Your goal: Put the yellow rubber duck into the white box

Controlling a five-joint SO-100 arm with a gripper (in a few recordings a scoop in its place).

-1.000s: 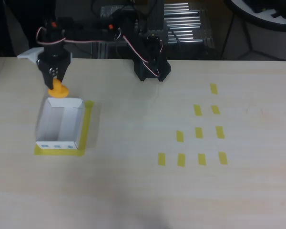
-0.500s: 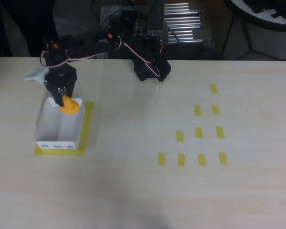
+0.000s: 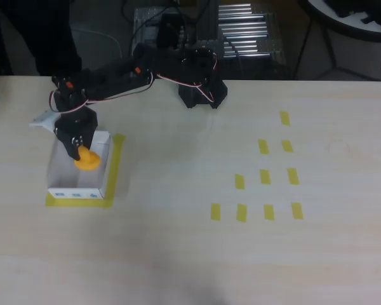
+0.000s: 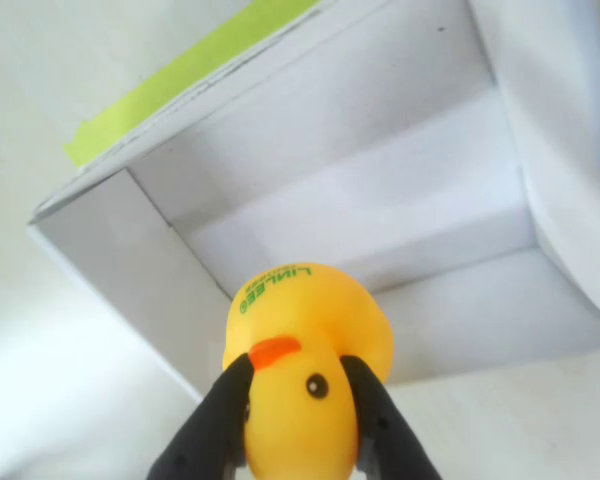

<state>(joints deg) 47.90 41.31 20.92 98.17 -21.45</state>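
The yellow rubber duck (image 3: 87, 160) hangs over the inside of the white box (image 3: 100, 184), held by my gripper (image 3: 79, 152), which is shut on it. In the wrist view the duck (image 4: 305, 370) fills the lower middle, pinched at its head between my two black fingers (image 4: 210, 425), with the gripper (image 4: 298, 395) above the open box (image 4: 160, 290). The box sits on a yellow tape rectangle at the table's left, with small blue marks on its near outer wall.
The arm's black base (image 3: 202, 92) stands at the table's far edge, middle. Several small yellow tape strips (image 3: 265, 176) lie on the right half of the table. Yellow tape (image 3: 116, 166) borders the box on its right and front.
The arm has carried the duck from beyond the box's far wall toward the front, so it now hangs over the box's interior, lower than before.
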